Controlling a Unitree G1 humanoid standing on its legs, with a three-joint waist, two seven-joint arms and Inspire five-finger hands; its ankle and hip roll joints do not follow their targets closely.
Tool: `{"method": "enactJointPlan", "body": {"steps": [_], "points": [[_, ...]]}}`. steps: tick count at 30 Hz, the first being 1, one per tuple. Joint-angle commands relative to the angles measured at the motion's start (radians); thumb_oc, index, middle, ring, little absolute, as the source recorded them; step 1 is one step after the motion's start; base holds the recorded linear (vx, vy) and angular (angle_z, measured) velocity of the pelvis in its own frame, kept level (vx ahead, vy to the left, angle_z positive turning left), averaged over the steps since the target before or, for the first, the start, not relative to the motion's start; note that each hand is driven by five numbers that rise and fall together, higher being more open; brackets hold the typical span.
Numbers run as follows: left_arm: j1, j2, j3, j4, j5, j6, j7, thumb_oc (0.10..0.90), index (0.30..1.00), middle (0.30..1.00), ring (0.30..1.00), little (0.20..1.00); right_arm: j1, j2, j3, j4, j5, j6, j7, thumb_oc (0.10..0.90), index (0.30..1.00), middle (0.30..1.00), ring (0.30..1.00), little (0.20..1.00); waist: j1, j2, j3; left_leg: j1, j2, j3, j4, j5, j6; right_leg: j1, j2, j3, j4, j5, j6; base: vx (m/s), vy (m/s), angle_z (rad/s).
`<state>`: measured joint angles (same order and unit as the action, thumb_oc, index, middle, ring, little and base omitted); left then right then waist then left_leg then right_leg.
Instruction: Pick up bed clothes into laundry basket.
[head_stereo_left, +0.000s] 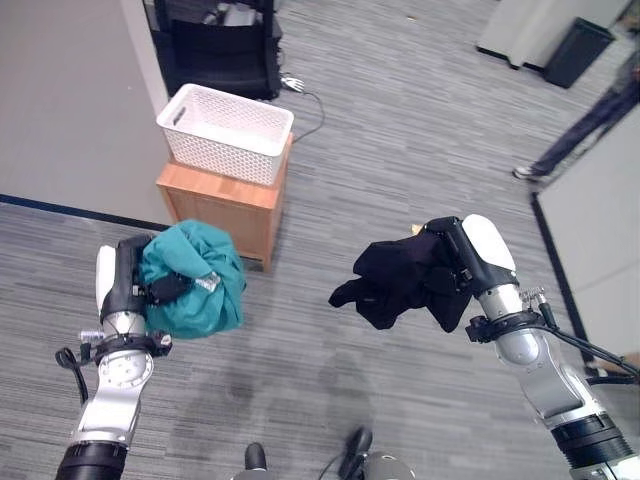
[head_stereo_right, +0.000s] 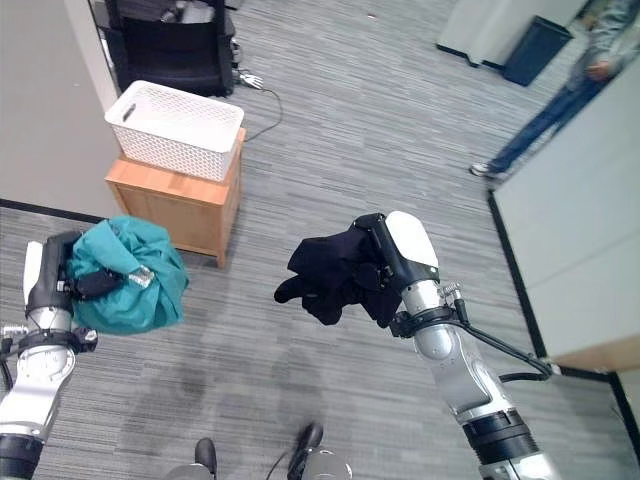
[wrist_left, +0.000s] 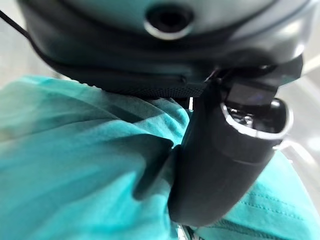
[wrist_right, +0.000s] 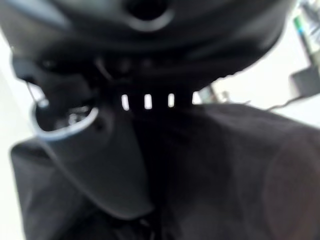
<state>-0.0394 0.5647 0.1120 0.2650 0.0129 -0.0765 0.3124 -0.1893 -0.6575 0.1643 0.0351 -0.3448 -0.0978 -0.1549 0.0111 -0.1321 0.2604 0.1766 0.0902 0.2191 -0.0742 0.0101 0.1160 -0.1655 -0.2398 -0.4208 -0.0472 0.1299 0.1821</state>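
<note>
While both hands grip clothes: basket waits at 11 o'clock.
L hand (head_stereo_left: 130, 285) clamped on teal cloth (head_stereo_left: 190, 280), R hand (head_stereo_left: 462, 262) on black garment (head_stereo_left: 395, 280); white laundry basket (head_stereo_left: 225, 130) atop wooden stand (head_stereo_left: 225, 205), person (head_stereo_left: 585, 120) at 2 o'clock.

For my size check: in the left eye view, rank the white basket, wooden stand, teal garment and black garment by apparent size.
1. white basket and wooden stand, too alike to separate
2. teal garment and black garment, also alike; both are held nearer the camera, so true sizes are unsure.

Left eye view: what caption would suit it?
Left hand clutches teal garment, right hand black garment; white basket waits ahead.
</note>
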Motion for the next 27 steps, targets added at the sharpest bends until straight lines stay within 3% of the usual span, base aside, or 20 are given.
{"method": "enactJointPlan", "body": {"steps": [1,6,10,11,13,14,16,18,23,25,26,27], "points": [[-0.036,0.103,0.053,-0.123,0.050,-0.094,0.026,0.400,0.300,0.300,0.300,0.300,-0.076,-0.039,-0.124,-0.018,-0.015,-0.020,-0.069,0.400,0.300,0.300,0.300,0.300,-0.029,-0.019,-0.081,0.030,0.094,0.026,0.011,-0.079,-0.220,0.063,-0.015,0.054,-0.007,-0.016,0.056,0.44,-0.041,0.70],[-0.021,0.122,0.074,-0.099,0.046,-0.089,0.030,0.400,0.300,0.300,0.300,0.300,-0.036,-0.059,-0.154,-0.037,-0.026,-0.013,-0.065,0.400,0.300,0.300,0.300,0.300,-0.057,-0.029,-0.110,0.116,0.079,-0.010,0.028,-0.161,-0.225,0.090,-0.016,0.118,0.001,0.008,0.058,0.35,-0.073,0.62],[0.015,0.109,0.101,-0.075,0.025,-0.085,0.039,0.400,0.300,0.300,0.300,0.300,-0.050,-0.080,-0.162,-0.042,-0.003,-0.019,-0.066,0.400,0.300,0.300,0.300,0.300,-0.069,-0.006,-0.147,0.155,0.131,-0.029,0.072,-0.197,-0.259,0.136,0.009,0.094,-0.006,-0.002,0.032,0.32,-0.146,0.03],[0.022,0.098,0.103,-0.074,0.021,-0.084,0.040,0.400,0.300,0.300,0.300,0.300,-0.061,-0.087,-0.158,-0.042,0.000,-0.022,-0.066,0.400,0.300,0.300,0.300,0.300,-0.074,0.013,-0.149,0.135,0.159,-0.043,0.118,-0.183,-0.276,0.149,0.029,0.076,-0.014,-0.015,0.018,0.28,-0.185,0.08],[0.022,0.092,0.105,-0.075,0.007,-0.086,0.040,0.400,0.300,0.300,0.300,0.300,-0.078,-0.099,-0.154,-0.042,-0.004,-0.023,-0.068,0.400,0.300,0.300,0.300,0.300,-0.071,0.022,-0.144,0.110,0.179,-0.053,0.171,-0.153,-0.292,0.163,0.044,0.069,-0.019,-0.033,0.003,0.13,-0.131,0.03],[0.018,0.086,0.101,-0.080,-0.019,-0.093,0.043,0.400,0.300,0.300,0.300,0.300,-0.112,-0.114,-0.134,-0.040,0.000,-0.023,-0.073,0.400,0.300,0.300,0.300,0.300,-0.050,0.027,-0.124,0.037,0.212,-0.075,0.307,-0.067,-0.327,0.198,0.061,0.050,-0.029,-0.066,-0.032,0.12,-0.172,-0.10],[0.009,0.082,0.097,-0.081,-0.037,-0.098,0.044,0.400,0.300,0.300,0.300,0.300,-0.135,-0.134,-0.116,-0.035,0.002,-0.021,-0.074,0.400,0.300,0.300,0.300,0.300,-0.039,0.016,-0.096,-0.040,0.246,-0.078,0.440,-0.018,-0.334,0.240,0.073,0.016,-0.034,-0.099,-0.064,0.16,-0.207,-0.06],[0.006,0.082,0.096,-0.087,-0.050,-0.100,0.036,0.400,0.300,0.300,0.300,0.300,-0.149,-0.146,-0.102,-0.029,0.020,-0.017,-0.061,0.400,0.300,0.300,0.300,0.300,-0.030,-0.002,-0.071,-0.107,0.264,-0.027,0.498,-0.011,-0.321,0.275,0.076,-0.007,-0.040,-0.129,-0.077,0.13,-0.170,0.19],[0.010,0.082,0.099,-0.108,-0.049,-0.098,0.016,0.400,0.300,0.300,0.300,0.300,-0.148,-0.196,-0.117,-0.006,0.042,-0.014,-0.051,0.400,0.300,0.300,0.300,0.300,0.003,-0.027,-0.040,-0.250,0.213,0.044,0.466,-0.087,-0.269,0.300,0.072,-0.019,-0.040,-0.169,-0.072,0.09,-0.056,0.36],[0.000,0.085,0.093,-0.118,-0.052,-0.102,0.014,0.400,0.300,0.300,0.300,0.300,-0.138,-0.229,-0.142,0.014,0.051,-0.010,-0.066,0.400,0.300,0.300,0.300,0.300,0.018,-0.020,-0.029,-0.317,0.203,0.089,0.423,-0.048,-0.264,0.308,0.086,-0.024,-0.040,-0.187,-0.074,0.10,0.020,0.19],[-0.012,0.097,0.092,-0.122,-0.054,-0.105,0.017,0.400,0.300,0.300,0.300,0.300,-0.123,-0.251,-0.172,0.039,0.061,-0.013,-0.096,0.400,0.300,0.300,0.300,0.300,0.026,-0.007,-0.019,-0.353,0.211,0.152,0.357,0.022,-0.270,0.323,0.113,-0.031,-0.040,-0.211,-0.074,0.25,0.037,0.13],[-0.012,0.100,0.094,-0.126,-0.052,-0.106,0.019,0.400,0.300,0.300,0.300,0.300,-0.119,-0.256,-0.183,0.042,0.063,-0.011,-0.103,0.400,0.300,0.300,0.300,0.300,0.025,-0.002,-0.019,-0.360,0.212,0.156,0.330,0.027,-0.285,0.339,0.125,-0.013,-0.040,-0.237,-0.072,0.26,0.061,0.27]]}}
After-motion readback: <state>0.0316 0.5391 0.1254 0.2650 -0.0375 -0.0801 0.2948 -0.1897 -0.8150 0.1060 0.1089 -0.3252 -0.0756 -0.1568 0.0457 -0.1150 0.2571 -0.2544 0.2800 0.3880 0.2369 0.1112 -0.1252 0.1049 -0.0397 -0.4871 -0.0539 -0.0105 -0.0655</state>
